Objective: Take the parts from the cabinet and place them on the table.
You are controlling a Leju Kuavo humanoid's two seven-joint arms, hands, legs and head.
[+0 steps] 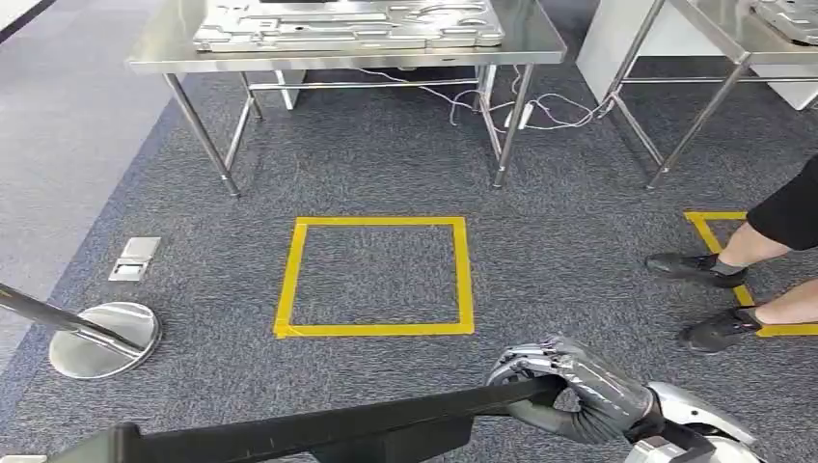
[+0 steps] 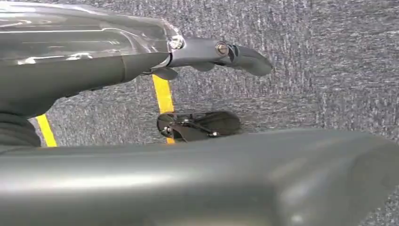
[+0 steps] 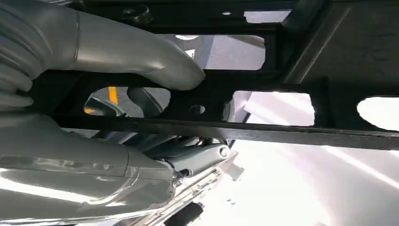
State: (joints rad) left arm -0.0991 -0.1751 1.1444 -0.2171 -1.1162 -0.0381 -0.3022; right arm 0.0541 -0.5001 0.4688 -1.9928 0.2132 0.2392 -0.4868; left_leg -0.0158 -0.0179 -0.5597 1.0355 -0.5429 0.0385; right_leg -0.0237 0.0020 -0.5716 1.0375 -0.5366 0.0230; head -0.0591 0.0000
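A long flat black metal part (image 1: 318, 429) is running off the head view's bottom edge, its left end unseen. A person's legs (image 1: 772, 241) are being cropped at the right edge.

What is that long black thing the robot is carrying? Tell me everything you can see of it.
The black part is a long, flat, matt black frame, seemingly metal, with rectangular cut-outs and small round holes along it. It lies roughly level across the robot's front, above the grey carpet. The right hand grips one end, its fingers curled over the edge. The other end runs towards the robot's left side, out of sight.
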